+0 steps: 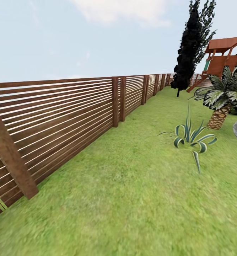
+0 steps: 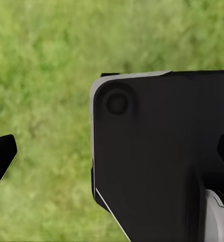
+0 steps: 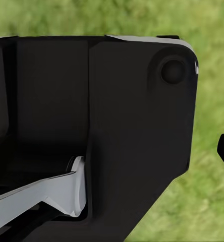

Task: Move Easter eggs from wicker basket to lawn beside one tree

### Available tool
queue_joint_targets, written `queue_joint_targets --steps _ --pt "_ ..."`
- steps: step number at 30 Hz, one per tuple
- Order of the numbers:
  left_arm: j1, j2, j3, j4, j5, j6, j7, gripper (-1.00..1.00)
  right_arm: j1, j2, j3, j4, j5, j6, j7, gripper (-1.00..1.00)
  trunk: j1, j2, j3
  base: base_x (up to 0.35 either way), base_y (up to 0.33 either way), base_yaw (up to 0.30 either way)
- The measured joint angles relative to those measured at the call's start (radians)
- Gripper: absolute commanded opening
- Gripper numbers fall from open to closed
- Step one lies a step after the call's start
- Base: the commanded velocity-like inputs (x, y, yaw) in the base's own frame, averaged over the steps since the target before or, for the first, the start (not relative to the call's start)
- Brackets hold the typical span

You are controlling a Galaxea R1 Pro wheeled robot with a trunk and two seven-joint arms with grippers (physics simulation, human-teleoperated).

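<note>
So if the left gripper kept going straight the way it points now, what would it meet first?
Probably the lawn: the left wrist view looks along the fingers at blurred grass, beyond a black part of the robot. How far off the grass is cannot be told.

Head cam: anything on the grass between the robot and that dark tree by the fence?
Nothing visible blocks it along the brown slatted wooden fence: the green lawn runs bare up to the tall dark tree. The striped spiky plant and small palm stand off to the right of that line.
</note>
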Motion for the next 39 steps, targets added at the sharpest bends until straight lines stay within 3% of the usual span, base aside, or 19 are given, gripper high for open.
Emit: queue_joint_targets --steps 39 --pt "0.0 0.0 0.0 0.0 0.0 -0.011 -0.001 1.0 0.0 0.002 -0.002 -0.001 -0.004 -0.001 -0.002 1.0 0.0 0.0 0.0 0.322 0.071 -0.039"
